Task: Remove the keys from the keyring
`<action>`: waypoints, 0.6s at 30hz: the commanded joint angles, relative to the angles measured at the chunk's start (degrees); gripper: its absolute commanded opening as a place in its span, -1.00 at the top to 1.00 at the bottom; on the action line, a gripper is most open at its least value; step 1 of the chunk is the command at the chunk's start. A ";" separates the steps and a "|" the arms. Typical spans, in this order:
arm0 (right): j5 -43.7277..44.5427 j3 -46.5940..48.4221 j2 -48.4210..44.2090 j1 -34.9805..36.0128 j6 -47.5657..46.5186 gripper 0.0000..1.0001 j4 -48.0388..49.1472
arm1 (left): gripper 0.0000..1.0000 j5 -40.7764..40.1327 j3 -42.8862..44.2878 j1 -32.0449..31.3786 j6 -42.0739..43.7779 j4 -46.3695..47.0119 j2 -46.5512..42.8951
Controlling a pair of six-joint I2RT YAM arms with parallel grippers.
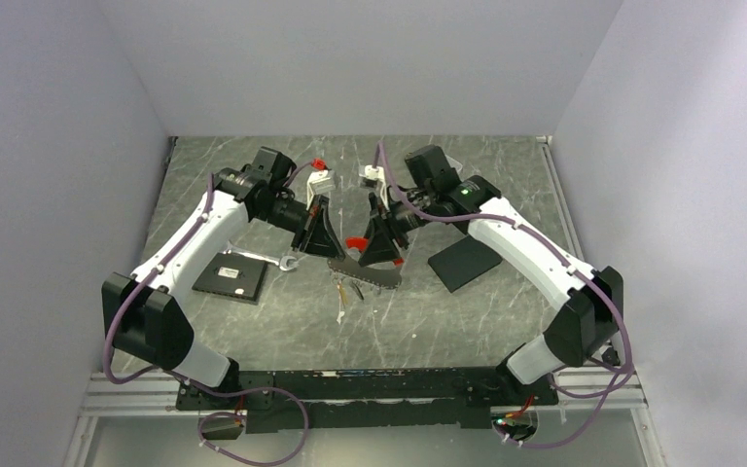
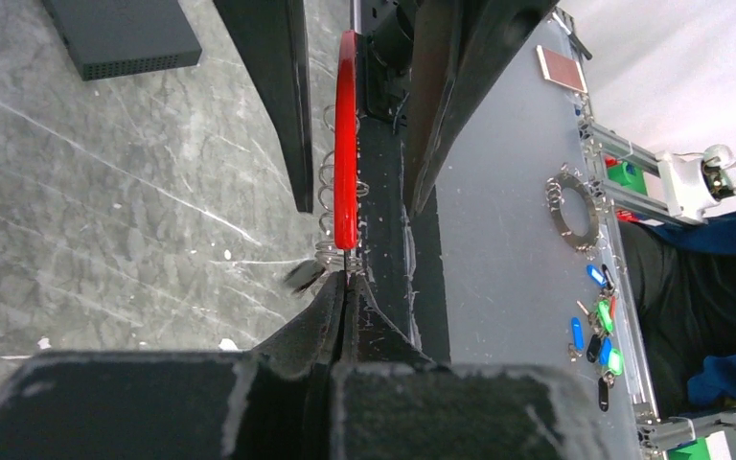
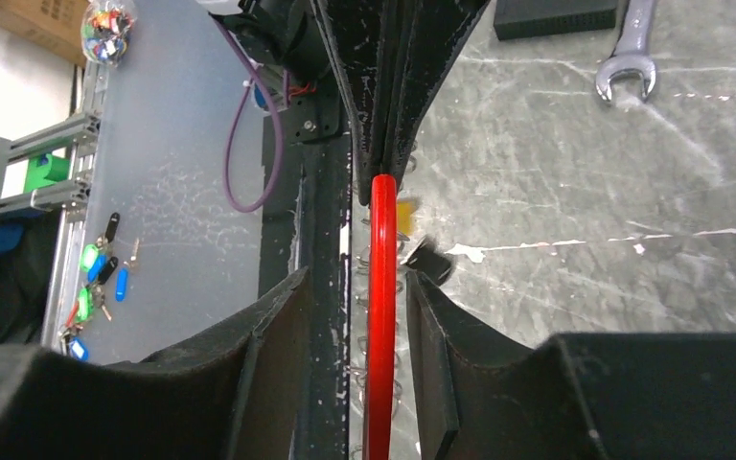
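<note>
The left claw (image 2: 345,302) is clenched on one end of the keyring (image 2: 346,144), a red curved plastic strip with a silvery coil alongside, held above the grey marbled worktop (image 2: 105,192). The right claw (image 3: 359,287) is released, one finger on each side of the strip, neither touching it. Blurred keys (image 3: 405,213), one brass-yellow, hang just beside the clenched end. A wrench (image 3: 628,57) lies well apart.

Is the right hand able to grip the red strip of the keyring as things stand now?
Probably yes. The red strip lies between the open fingers of the right hand, and I see nothing blocking them. The left hand, shut on the strip's far end, is clear of that gap.
</note>
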 commanded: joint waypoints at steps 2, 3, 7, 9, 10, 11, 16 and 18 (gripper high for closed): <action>-1.65 1.59 1.65 1.11 2.04 0.18 0.57 | 1.00 0.40 3.33 -0.99 2.16 -1.64 0.01; -2.12 1.61 2.01 1.29 2.51 0.21 0.79 | 1.00 0.31 3.33 -1.11 2.33 -1.78 0.04; -3.61 1.28 2.92 1.68 3.96 0.50 1.62 | 1.00 0.30 3.51 -1.18 2.15 -1.86 -0.06; -3.72 1.53 3.09 1.63 4.32 0.90 2.06 | 1.00 -0.05 4.21 -0.84 1.75 -2.30 0.01; -3.22 1.79 3.11 1.53 4.72 1.00 2.24 | 1.00 -0.29 4.95 -0.30 1.99 -2.84 0.15; -2.91 2.15 2.99 1.16 5.01 1.00 2.25 | 0.91 -0.12 5.61 0.76 1.90 -3.23 0.12; -2.51 5.15 1.50 -1.37 5.77 1.00 2.09 | -0.56 5.22 8.37 8.62 3.25 -6.21 -0.82; -2.31 6.30 0.90 -1.86 5.32 1.00 1.63 | -0.71 6.24 7.76 11.07 2.22 -4.96 -2.43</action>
